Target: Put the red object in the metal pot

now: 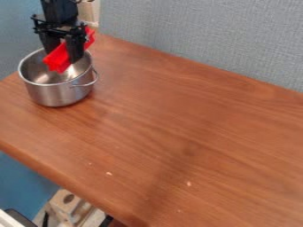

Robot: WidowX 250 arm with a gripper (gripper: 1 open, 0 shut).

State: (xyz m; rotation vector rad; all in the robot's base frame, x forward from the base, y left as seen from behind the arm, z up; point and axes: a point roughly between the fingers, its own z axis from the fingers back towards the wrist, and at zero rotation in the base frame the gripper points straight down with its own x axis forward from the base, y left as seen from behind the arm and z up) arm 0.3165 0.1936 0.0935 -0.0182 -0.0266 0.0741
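1. Claw (pixel 59 51) is clamped tight on the red object (pixel 59 57), pointed down
2. Red object is held tilted right over the metal pot (pixel 53 82), at the wooden table's (pixel 178 133) far-left corner

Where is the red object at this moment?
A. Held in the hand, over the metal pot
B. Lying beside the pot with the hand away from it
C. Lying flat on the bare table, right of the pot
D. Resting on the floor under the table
A: the hand is shut on the red object, which hangs tilted above the metal pot.
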